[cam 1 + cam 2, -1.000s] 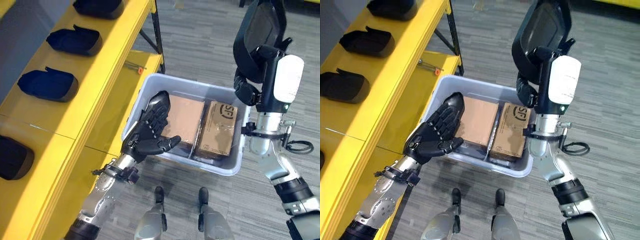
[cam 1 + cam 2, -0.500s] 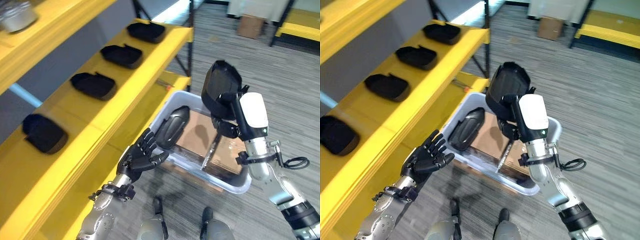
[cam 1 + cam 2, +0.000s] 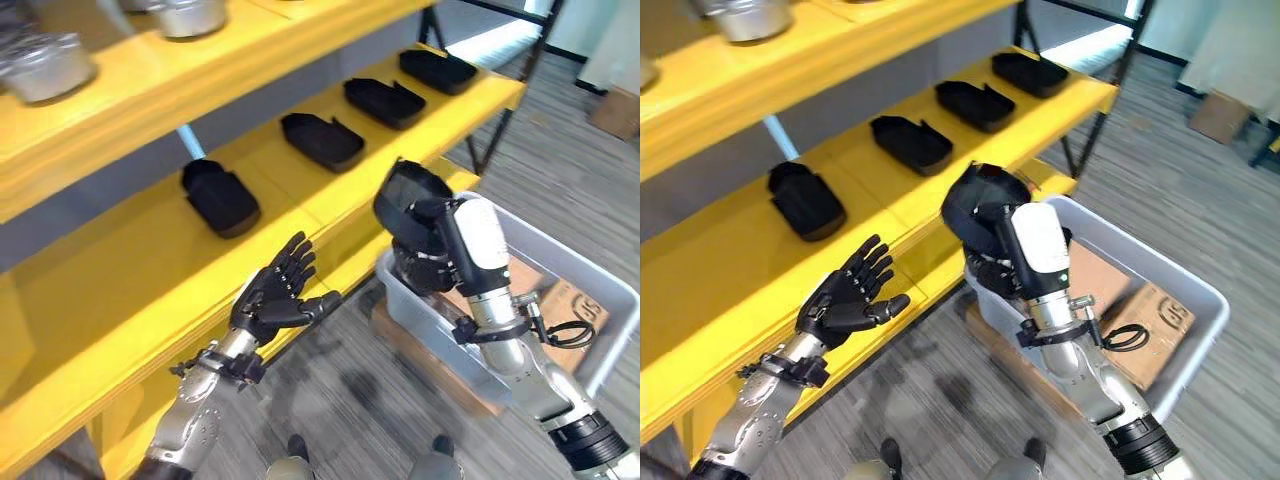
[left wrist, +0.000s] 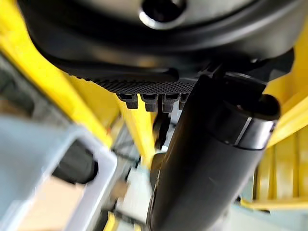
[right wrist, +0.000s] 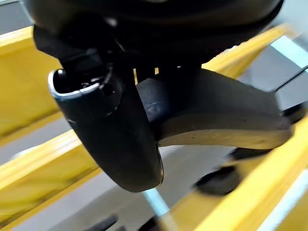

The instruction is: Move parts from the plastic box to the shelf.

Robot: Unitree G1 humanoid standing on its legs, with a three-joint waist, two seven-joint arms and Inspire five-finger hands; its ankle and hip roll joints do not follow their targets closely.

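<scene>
My right hand (image 3: pixel 436 252) is shut on a black moulded part (image 3: pixel 406 197) and holds it up between the grey plastic box (image 3: pixel 606 283) and the yellow shelf (image 3: pixel 150 270). In the right wrist view its thumb (image 5: pixel 117 139) curls against the part (image 5: pixel 216 118). Several matching black parts lie in a row on the shelf, the nearest (image 3: pixel 220 198) beside another (image 3: pixel 322 141). My left hand (image 3: pixel 273 297) is open, fingers spread, palm up, just in front of the shelf's edge and holding nothing.
Brown cardboard boxes (image 3: pixel 1152 320) lie inside the plastic box. Metal tins (image 3: pixel 46 68) stand on the upper shelf board. A black shelf post (image 3: pixel 520 90) rises at the far end. Grey carpet floor (image 3: pixel 350 390) lies between shelf and box.
The camera has swung from the box toward the shelf. My right hand has carried the black part from above the box toward the shelf. My left hand has come away from the box, open.
</scene>
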